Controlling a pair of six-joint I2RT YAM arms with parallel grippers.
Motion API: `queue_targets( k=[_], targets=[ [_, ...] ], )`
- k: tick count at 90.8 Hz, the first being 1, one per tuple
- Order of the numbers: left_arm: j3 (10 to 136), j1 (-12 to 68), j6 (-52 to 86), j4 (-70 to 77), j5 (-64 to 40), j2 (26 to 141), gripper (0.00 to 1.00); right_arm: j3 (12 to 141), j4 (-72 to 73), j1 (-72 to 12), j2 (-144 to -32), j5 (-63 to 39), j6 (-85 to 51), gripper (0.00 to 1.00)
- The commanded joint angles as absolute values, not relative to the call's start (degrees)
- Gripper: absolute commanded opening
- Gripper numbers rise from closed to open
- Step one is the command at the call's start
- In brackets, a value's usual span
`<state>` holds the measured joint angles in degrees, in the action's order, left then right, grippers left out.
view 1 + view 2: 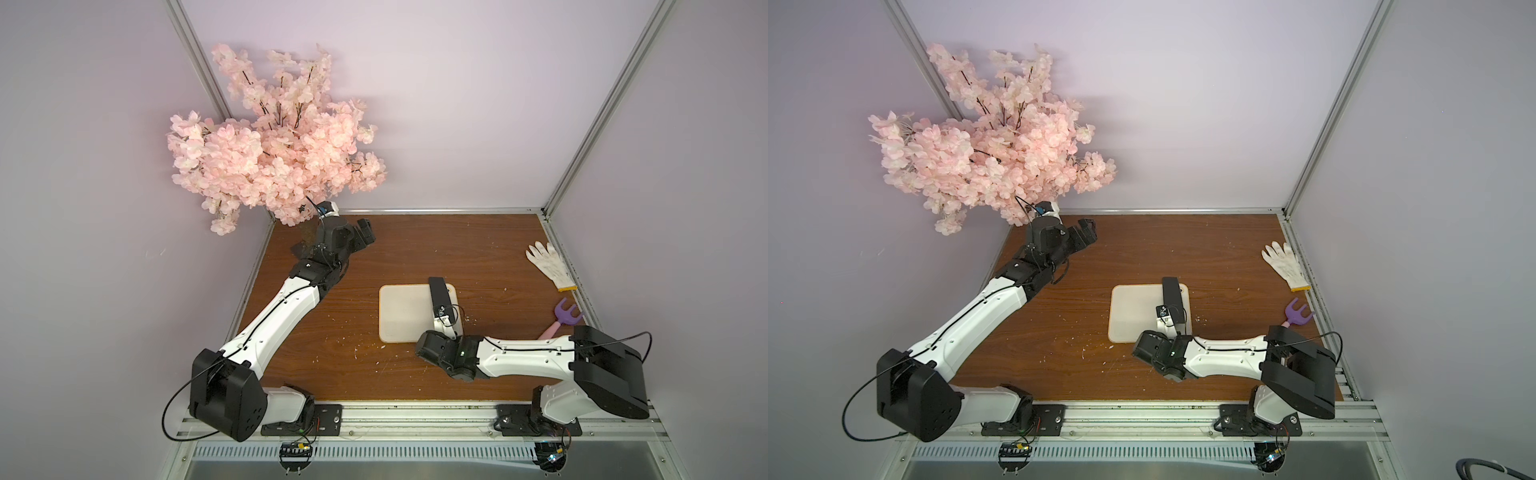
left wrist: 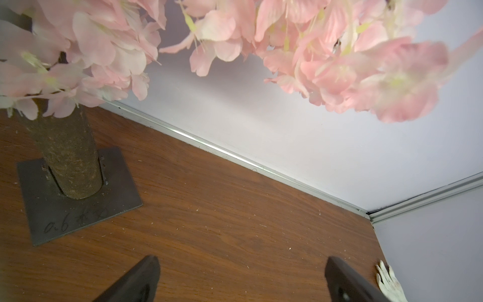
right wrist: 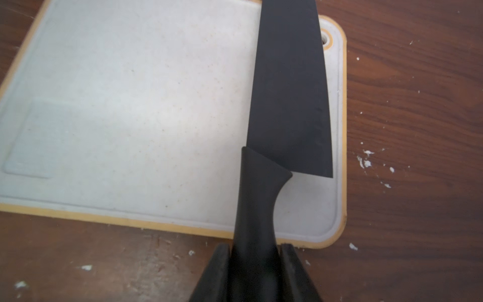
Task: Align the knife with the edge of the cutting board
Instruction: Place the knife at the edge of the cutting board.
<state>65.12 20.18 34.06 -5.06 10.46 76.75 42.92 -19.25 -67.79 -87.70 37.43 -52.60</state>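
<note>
Cream cutting board [image 3: 130, 104] has the black knife [image 3: 287, 91] over it, just inside the side edge by the hole, long axis nearly parallel to that edge. Its handle is clamped in the right gripper [image 3: 254, 251], the nearer one; the left gripper [image 2: 243, 261] gapes empty, well apart.

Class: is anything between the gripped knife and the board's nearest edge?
Nothing visible: only bare cream plastic cutting board lies between the all-black broad-bladed knife, in the right gripper, and the orange rim.
</note>
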Motion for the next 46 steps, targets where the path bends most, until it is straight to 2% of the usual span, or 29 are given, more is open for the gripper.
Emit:
queue_targets(
  k=[1,11,31,46],
  targets=[
    [65.5,19.3,33.5,-4.4,10.0,76.8,1.00,43.6,-18.8,-68.0,-88.9,38.6,-55.0,0.00],
    [65.6,19.3,33.5,-4.4,10.0,76.8,1.00,43.4,-18.2,-68.0,-90.1,38.3,-55.5,0.00],
    [65.6,19.3,33.5,-4.4,10.0,77.1,1.00,42.0,-15.6,-68.0,-90.0,36.8,-55.4,0.33],
    [65.5,19.3,33.4,-4.4,10.2,77.2,1.00,40.9,-14.6,-67.9,-89.2,35.3,-55.1,0.43]
  ],
)
